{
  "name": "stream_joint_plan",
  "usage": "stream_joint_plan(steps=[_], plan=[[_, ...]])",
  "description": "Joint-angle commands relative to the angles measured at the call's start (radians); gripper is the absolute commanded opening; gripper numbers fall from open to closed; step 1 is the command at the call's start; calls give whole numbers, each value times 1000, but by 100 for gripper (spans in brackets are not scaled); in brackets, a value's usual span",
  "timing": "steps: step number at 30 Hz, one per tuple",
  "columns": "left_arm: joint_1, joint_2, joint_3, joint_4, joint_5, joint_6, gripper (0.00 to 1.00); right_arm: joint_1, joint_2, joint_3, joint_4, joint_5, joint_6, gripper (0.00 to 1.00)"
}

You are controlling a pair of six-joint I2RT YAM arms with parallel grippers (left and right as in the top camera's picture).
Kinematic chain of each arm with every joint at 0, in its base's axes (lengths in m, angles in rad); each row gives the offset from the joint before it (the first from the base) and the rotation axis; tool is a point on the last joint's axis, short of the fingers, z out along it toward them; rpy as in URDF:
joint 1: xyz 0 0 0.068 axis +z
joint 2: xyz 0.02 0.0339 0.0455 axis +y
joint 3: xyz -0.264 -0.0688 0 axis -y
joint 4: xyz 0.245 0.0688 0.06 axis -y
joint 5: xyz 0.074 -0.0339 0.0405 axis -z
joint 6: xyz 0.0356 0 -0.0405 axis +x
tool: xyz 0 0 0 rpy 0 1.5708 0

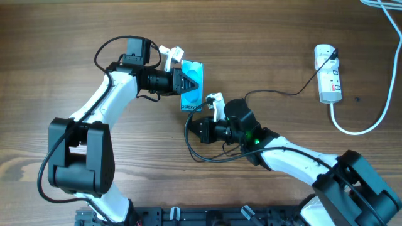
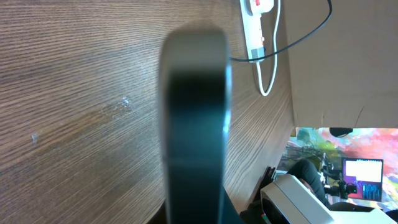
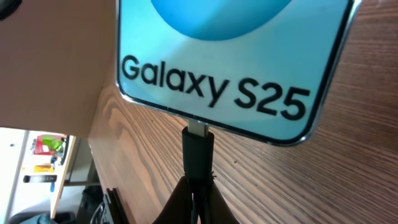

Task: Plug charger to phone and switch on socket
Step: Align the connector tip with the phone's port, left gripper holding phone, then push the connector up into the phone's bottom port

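The phone (image 1: 192, 85) has a teal screen reading "Galaxy S25" and sits at table centre. My left gripper (image 1: 186, 81) is shut on it from the left; in the left wrist view I see the phone (image 2: 194, 118) edge-on, filling the middle. My right gripper (image 1: 202, 129) is shut on the plug end of the charger (image 1: 276, 93), a thin black cable. In the right wrist view the plug (image 3: 198, 152) stands in my right gripper (image 3: 198, 186) with its metal tip at the bottom edge of the phone (image 3: 236, 62). The socket (image 1: 328, 73) lies at the far right.
A thick white cord (image 1: 377, 119) loops from the socket toward the right table edge. The black cable coils in loops below my right gripper. The socket also shows in the left wrist view (image 2: 256, 25).
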State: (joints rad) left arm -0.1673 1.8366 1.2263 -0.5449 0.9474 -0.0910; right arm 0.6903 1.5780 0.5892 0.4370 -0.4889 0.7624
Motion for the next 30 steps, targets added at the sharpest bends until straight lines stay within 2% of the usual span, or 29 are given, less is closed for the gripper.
stream_joint_plan(steps=[1,30], plan=[[1,-3,2,0,27,9,4,2,4,-6,27,18,26,4],[1,-3,2,-1,-7,58,4,2,4,-6,24,19,52,4]])
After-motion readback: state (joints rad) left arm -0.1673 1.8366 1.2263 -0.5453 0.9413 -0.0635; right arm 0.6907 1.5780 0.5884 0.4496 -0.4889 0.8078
